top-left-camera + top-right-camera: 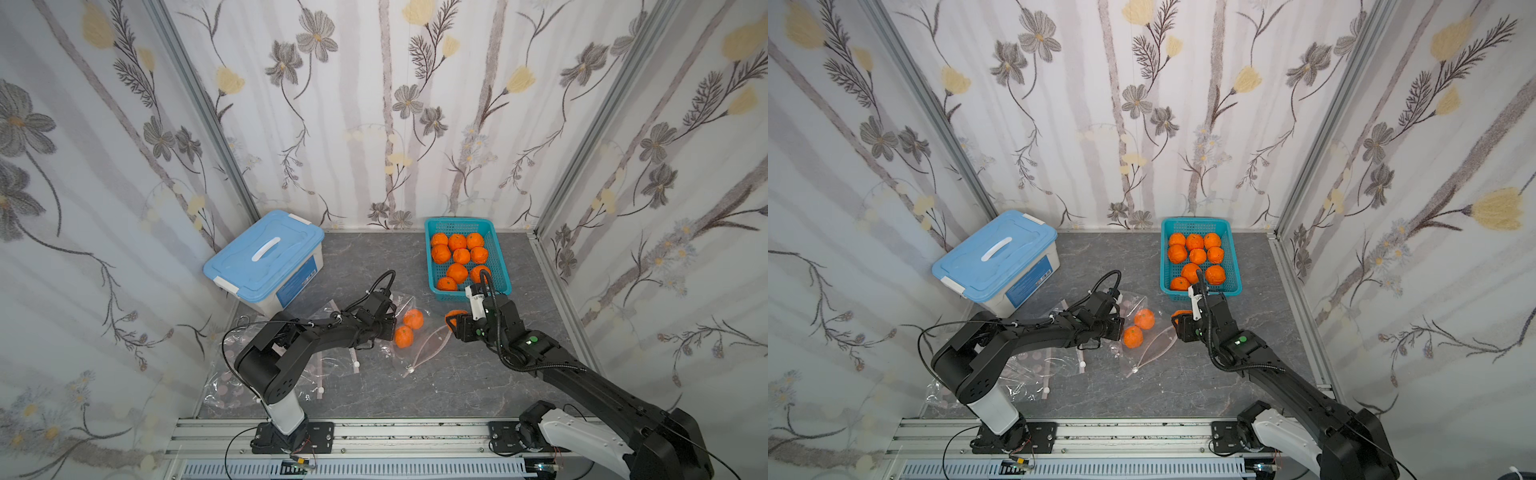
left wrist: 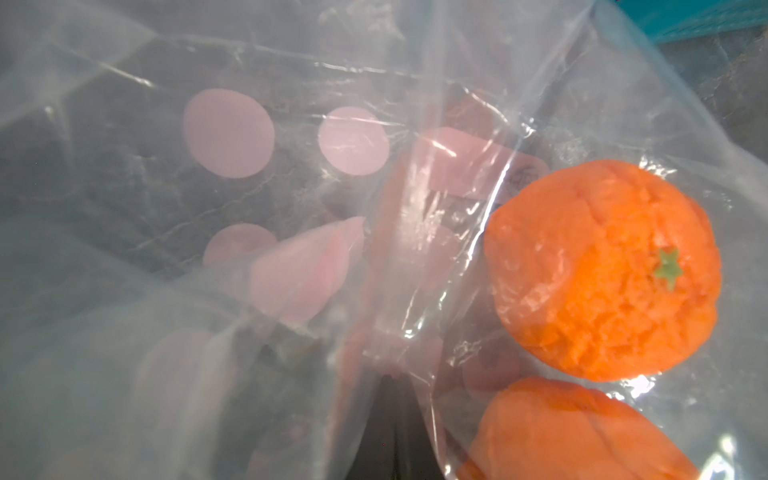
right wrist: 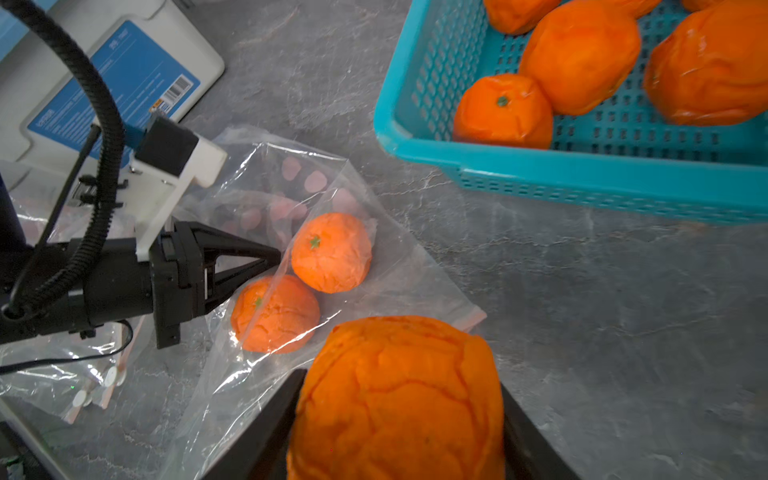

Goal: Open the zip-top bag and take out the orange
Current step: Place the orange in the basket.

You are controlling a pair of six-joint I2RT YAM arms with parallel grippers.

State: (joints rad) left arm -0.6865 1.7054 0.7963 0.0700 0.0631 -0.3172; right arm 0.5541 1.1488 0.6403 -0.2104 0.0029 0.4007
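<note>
A clear zip-top bag (image 1: pixel 415 353) (image 1: pixel 1144 357) with pink dots lies mid-table, its pink zip mouth gaping toward my right arm. Two oranges (image 1: pixel 413 319) (image 1: pixel 403 336) rest inside it, also seen through the film in the left wrist view (image 2: pixel 602 270). My left gripper (image 1: pixel 388 326) (image 3: pixel 274 259) (image 2: pixel 390 378) is shut, pinching the bag's film beside those oranges. My right gripper (image 1: pixel 455 322) (image 3: pixel 401 382) is shut on a third orange (image 1: pixel 456 315) (image 1: pixel 1179 314) (image 3: pixel 399 407), held outside the bag, between its mouth and the basket.
A teal basket (image 1: pixel 469 296) (image 3: pixel 540 174) holding several oranges stands at the back right, close beyond my right gripper. A box with a blue lid (image 1: pixel 266 257) sits at the back left. More clear bags (image 1: pixel 232 374) lie under my left arm. Patterned walls enclose three sides.
</note>
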